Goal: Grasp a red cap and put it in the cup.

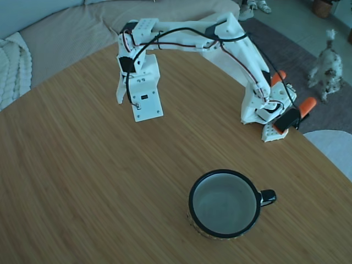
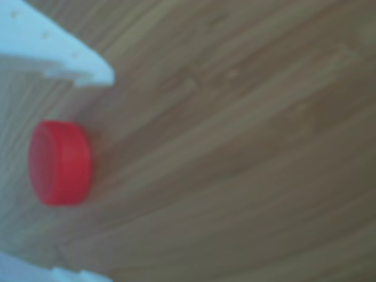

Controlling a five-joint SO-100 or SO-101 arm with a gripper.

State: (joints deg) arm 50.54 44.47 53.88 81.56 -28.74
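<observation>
In the other view the red cap [image 2: 60,163] lies on the wooden table, blurred and close, between two white fingers. One finger [image 2: 53,53] stands above it and the other [image 2: 35,271] below, both clear of the cap. My gripper [image 2: 97,175] is open around it. In the fixed view the gripper [image 1: 132,110] points down onto the table at the upper left, and the red cap is hidden there. The cup [image 1: 190,203], black-rimmed and pale inside, stands upright toward the table's front right, well away from the gripper.
The arm's base [image 1: 264,113] is clamped to the table's right edge with two orange-handled clamps [image 1: 308,103]. A beige sofa [image 1: 60,33] lies beyond the far edge. A small dog [image 1: 327,69] stands on the floor at the upper right.
</observation>
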